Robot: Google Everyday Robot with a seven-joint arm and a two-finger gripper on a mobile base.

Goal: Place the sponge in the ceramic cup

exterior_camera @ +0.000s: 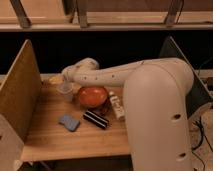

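My gripper [63, 81] is at the far end of my arm [107, 75], which reaches from my big white body [160, 115] on the right across to the back-left part of the wooden table [50, 142]. It hangs just above the ceramic cup [65, 92], approx 12 o'clock of it. The gripper is wide open; can't tell whether it has anything in it; the wrist covers it from this view.

The sponge [69, 122] lies flat on the tabletop, front-left area, apart from my gripper and approx 6 o'clock of the cup w/ bare wood between them.

The cup stands upright, just beside the orange bowl [92, 96], at the bowl's 9 o'clock; can't tell if they touch.

From the bowl, the sponge is at approx 7 o'clock.

The black striped block [95, 119] lies at the bowl's 6 o'clock, close to its rim, and at 3 o'clock of the sponge w/ a small gap.

A white bottle [116, 106] lies on its side at the bowl's 4 o'clock, next to my body.

A wooden panel [20, 90] stands upright along the table's left edge.
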